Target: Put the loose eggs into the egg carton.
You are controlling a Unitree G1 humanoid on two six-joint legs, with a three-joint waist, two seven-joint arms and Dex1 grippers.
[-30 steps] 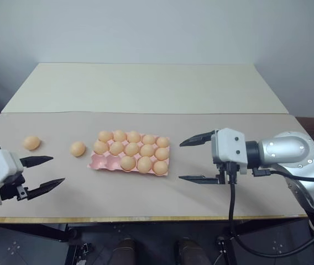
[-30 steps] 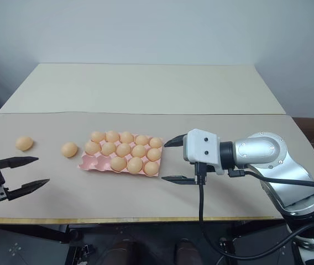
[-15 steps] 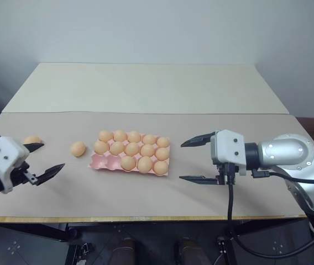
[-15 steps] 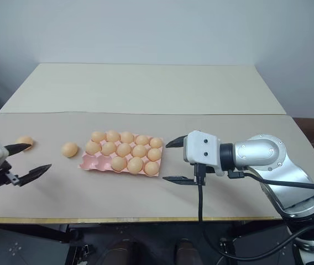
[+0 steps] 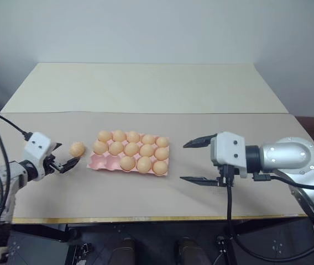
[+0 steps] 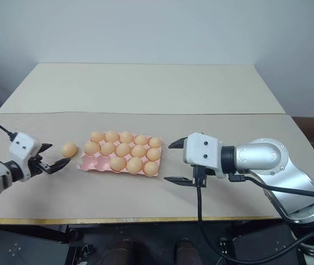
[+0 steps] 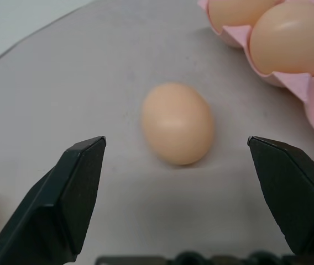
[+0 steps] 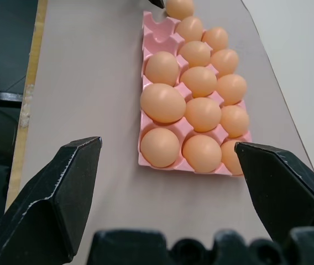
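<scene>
Left wrist view: a loose egg (image 7: 178, 123) lay on its side on the table, centred between the wide-spread fingers (image 7: 71, 196) of the left gripper (image 5: 67, 160), which touched nothing. I judged that the jaws had been lined up on either side of it for a grasp, since the egg sat ahead of the fingertips rather than between the pads. In the left eye view this egg (image 5: 77, 148) rested just beside the left edge of the carton (image 5: 103, 162), apart from it. The carton, a pink moulded tray, sat near the middle of the table with thirteen eggs seated in its cups; two cups at its near-left corner looked empty, which I took to be where the loose egg belonged. The right gripper (image 5: 195, 162) hung to the right of the carton, its fingers (image 8: 63, 199) equally wide apart and empty, pointing across at the tray; I read this as a waiting pose that kept it out of the left arm's way. Whether a second loose egg lay behind the left arm could not be told. The table carried a grey-brown sheet (image 5: 118, 199) over its near part and a pale cream top (image 5: 146, 88) beyond, with a wooden front edge. A plain light wall (image 5: 146, 27) closed the room behind.
</scene>
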